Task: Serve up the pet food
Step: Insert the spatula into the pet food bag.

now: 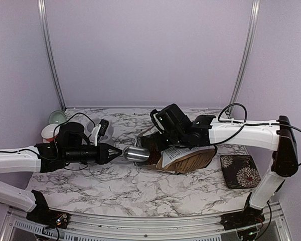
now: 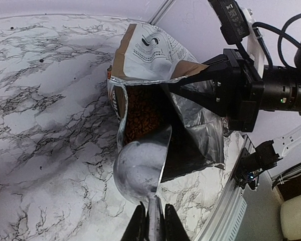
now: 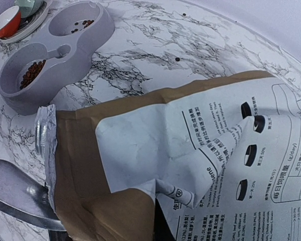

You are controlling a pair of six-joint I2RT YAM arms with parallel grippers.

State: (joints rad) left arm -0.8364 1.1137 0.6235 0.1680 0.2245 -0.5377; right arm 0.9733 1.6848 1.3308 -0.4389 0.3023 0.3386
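Left end effector (image 2: 151, 223) clamped on metal scoop (image 2: 138, 168) handle, scoop mouth at the open bag (image 2: 150, 50); pet food (image 2: 140, 113) inside bag just ahead of it; right end effector (image 2: 176, 85) pinched together on bag rim.

A brown-and-white printed bag (image 3: 190, 165) lies across the marble worktop (image 3: 140, 60), filling the lower right, its foil mouth edge (image 3: 44, 135) facing left. A metal scoop (image 3: 15, 193) sits just beside that mouth at lower left. Beyond, a grey two-well feeder (image 3: 83, 52) holds kibble (image 3: 32, 73) in both wells, more in the nearer one. A red bowl (image 3: 7, 22) and a pale cup (image 3: 30, 6) rest on a saucer (image 3: 32, 22) in the top-left corner.
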